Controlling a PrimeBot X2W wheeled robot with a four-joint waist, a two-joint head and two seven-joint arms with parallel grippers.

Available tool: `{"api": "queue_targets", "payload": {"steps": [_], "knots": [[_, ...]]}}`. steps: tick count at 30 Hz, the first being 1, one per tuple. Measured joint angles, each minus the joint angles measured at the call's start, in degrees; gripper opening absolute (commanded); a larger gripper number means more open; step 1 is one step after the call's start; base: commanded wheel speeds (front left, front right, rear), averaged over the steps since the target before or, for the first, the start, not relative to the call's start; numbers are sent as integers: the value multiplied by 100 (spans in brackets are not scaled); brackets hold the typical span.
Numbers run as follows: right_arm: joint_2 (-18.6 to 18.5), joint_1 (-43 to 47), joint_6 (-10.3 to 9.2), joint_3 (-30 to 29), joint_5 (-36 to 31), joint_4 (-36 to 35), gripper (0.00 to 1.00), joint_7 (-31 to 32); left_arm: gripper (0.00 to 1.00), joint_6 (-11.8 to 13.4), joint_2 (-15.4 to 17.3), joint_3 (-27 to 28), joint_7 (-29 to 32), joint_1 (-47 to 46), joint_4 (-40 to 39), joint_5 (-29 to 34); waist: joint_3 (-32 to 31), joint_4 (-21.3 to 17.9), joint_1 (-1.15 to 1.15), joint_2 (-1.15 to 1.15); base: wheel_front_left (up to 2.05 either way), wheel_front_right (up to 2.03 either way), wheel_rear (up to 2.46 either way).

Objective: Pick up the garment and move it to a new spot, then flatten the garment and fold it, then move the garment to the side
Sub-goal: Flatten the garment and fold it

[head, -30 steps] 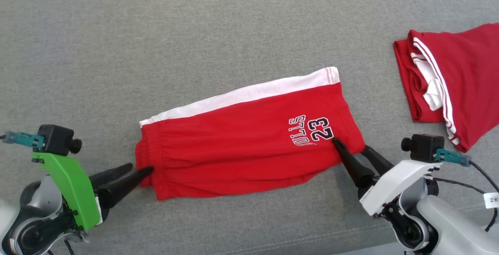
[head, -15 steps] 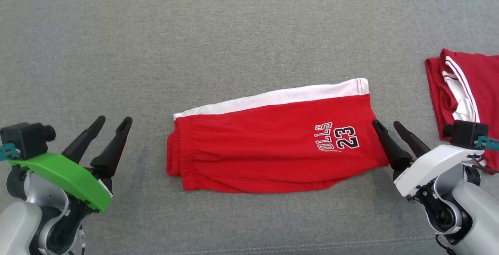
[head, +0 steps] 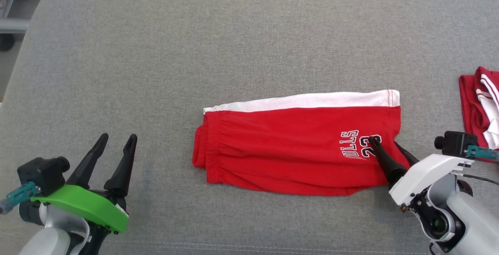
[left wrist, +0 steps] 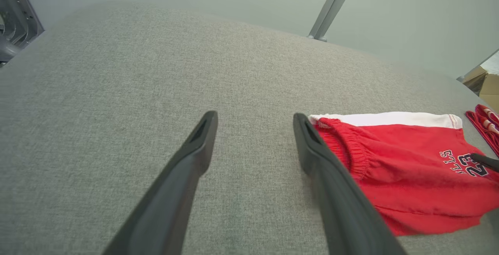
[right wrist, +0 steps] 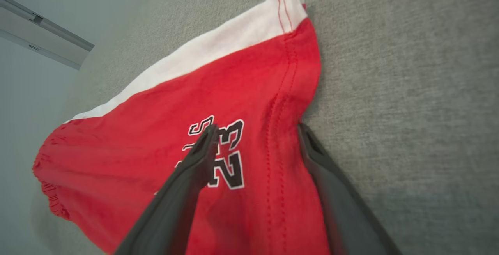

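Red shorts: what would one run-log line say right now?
red shorts flat on grey cushion | left gripper open, clear of shorts | right gripper open, straddling leg hem

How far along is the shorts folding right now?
Done: the red shorts lie flat on the grey cushion, apparently folded once lengthwise. In hand: the open right pincer straddles their hem beside the 23; the open left pincer hovers clear of the waistband. Left: probably another fold, then moving them aside.

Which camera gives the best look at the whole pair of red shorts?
The head view: the red shorts lie whole in frame, nearly unobstructed. The left wrist view shows them obliquely, partly behind a left finger; the right wrist view crops them close up.
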Motion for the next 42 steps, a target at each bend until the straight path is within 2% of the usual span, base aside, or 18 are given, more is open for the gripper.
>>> {"api": "queue_targets", "payload": {"steps": [5, 6, 7, 9, 11, 15, 28, 42], "knots": [[167, -49, 0, 33, 36, 94, 100, 51, 100, 11, -86, -44, -189, 97, 110, 82, -1, 8, 0, 0, 0, 0, 0], [203, -75, 0, 32, 55, 119, 83, 55, 100, 11, -122, -53, -220, 97, 121, 107, -2, 7, 0, 0, 0, 0, 0], [238, -119, 0, 26, 69, 145, 47, 68, 100, 11, -148, -62, -250, 98, 141, 107, -4, 4, 0, 0, 0, 0, 0], [301, -179, 0, -24, 147, 213, 30, 68, 100, 11, -159, -80, -280, 101, 198, 108, -9, -6, 0, 0, 0, 0, 0], [363, -226, 2, -52, 178, 311, 0, 74, 100, 11, -168, -85, -285, 119, 258, 108, -17, -22, 0, 0, 0, 0, 0], [401, -268, 18, -52, 307, 517, 0, 146, 100, 57, -200, -83, -349, 219, 326, 108, -52, -94, 0, 0, 0, 0, 0], [180, -272, 118, -236, 343, 661, 0, 142, 100, 60, -345, -83, -448, 238, 421, 167, -25, -346, 0, 0, 0, 0, 0], [229, -701, 336, 346, -233, 671, 0, 194, 100, 44, -396, -210, -455, 219, 486, 258, 12, -368, 0, 0, 0, 0, 0]]}}
